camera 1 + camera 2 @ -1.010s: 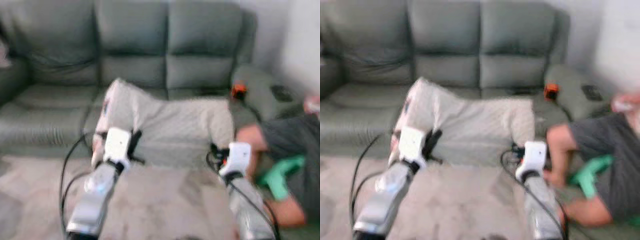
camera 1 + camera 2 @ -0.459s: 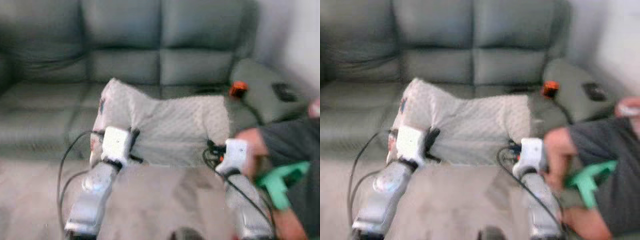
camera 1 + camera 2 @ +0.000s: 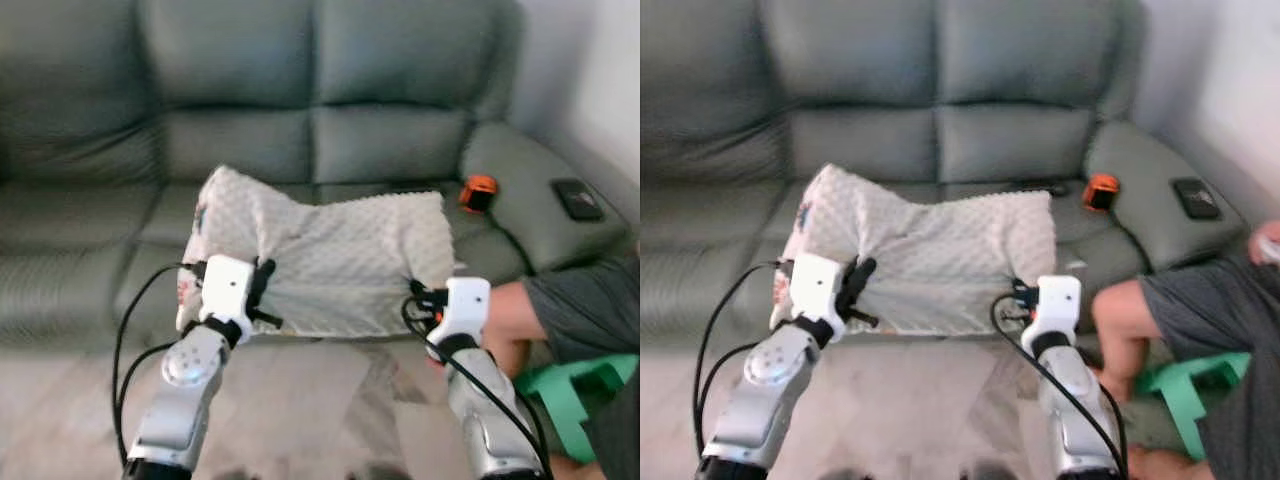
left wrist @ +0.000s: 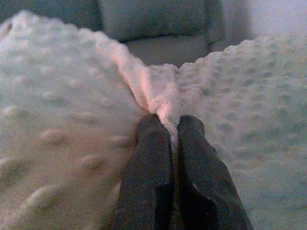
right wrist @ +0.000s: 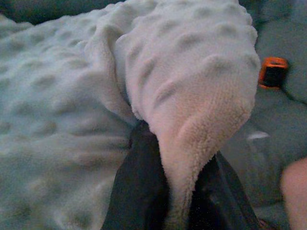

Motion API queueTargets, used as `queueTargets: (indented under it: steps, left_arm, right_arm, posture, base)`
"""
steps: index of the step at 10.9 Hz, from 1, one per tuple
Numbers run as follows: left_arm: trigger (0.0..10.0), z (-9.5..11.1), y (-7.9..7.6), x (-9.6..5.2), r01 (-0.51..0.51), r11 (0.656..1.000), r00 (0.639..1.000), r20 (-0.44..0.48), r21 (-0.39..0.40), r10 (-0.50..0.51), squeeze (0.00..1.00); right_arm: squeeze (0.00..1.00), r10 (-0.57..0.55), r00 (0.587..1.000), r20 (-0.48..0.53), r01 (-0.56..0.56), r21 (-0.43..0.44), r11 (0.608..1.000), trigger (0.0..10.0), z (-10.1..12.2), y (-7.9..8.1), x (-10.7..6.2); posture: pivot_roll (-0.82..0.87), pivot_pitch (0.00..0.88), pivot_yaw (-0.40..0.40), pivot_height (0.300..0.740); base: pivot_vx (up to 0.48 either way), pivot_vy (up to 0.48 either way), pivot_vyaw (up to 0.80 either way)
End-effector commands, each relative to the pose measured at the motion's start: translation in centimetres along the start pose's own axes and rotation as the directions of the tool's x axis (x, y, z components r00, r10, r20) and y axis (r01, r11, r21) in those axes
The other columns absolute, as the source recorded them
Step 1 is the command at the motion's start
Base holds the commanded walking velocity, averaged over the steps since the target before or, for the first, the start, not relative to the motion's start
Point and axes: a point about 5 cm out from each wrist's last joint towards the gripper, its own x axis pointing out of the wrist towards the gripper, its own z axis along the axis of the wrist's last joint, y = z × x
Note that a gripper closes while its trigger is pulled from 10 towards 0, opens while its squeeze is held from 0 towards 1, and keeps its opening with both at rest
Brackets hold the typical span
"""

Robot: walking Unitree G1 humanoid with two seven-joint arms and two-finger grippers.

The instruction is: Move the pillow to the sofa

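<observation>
A cream, bumpy-textured pillow (image 3: 330, 260) hangs between my two arms in front of the grey sofa (image 3: 330, 120), its far edge over the seat cushions. My left gripper (image 4: 169, 125) is shut on a pinched fold of the pillow's near left edge. My right gripper (image 5: 168, 158) is shut on the pillow's near right corner, whose fabric droops between the fingers. Both wrists, the left (image 3: 228, 290) and the right (image 3: 462, 305), are level just before the sofa's front edge.
A person in a grey shirt (image 3: 585, 310) crouches at the right, a bare leg close beside my right wrist, with a green stool (image 3: 575, 395) nearby. An orange object (image 3: 478, 192) and a black phone (image 3: 578, 198) lie on the sofa's right side.
The camera has steadied and sits nearer the sofa. The pillow, still held by both grippers, is closer to the seat. The person at the right has drawn back toward the frame edge.
</observation>
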Motion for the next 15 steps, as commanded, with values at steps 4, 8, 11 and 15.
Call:
queueTargets:
  steps: [4, 8, 11, 15]
  left_arm:
    - [10.0, 0.62, -1.08, 0.47, 0.046, 0.999, 0.999, 0.023, 0.0, -0.046, 0.0]
    - [10.0, 0.63, -1.24, 0.51, 0.058, 0.998, 0.998, 0.026, 0.019, -0.058, 0.0]
    - [10.0, 0.82, -1.43, 0.38, 0.068, 0.997, 0.997, 0.046, 0.024, -0.069, 0.0]
    - [10.0, 0.99, -1.18, 0.32, 0.065, 0.998, 0.996, 0.061, 0.023, -0.067, 0.0]
  right_arm:
    - [0.0, -0.027, 0.999, 0.025, 0.027, -0.015, 1.0, 10.0, 0.59, -0.67, -0.06]
    - [0.0, -0.03, 0.999, 0.023, 0.031, -0.024, 0.999, 10.0, 0.54, -0.7, -0.05]
    - [0.0, -0.028, 0.999, 0.018, 0.029, -0.021, 0.999, 10.0, 0.38, -0.66, -0.1]
    - [0.0, -0.024, 1.0, 0.012, 0.024, -0.018, 1.0, 10.0, 0.32, -0.51, 0.01]
  posture:
    - [-0.1, 0.0, -0.037, 0.74]
    - [-0.1, 0.0, -0.036, 0.74]
    - [-0.1, 0.0, -0.038, 0.74]
    - [-0.09, 0.0, -0.042, 0.74]
  base:
    - [0.061, 0.428, 0.0]
    - [0.0, 0.479, 0.0]
    - [0.0, 0.0, 0.0]
    - [0.139, 0.0, 0.0]
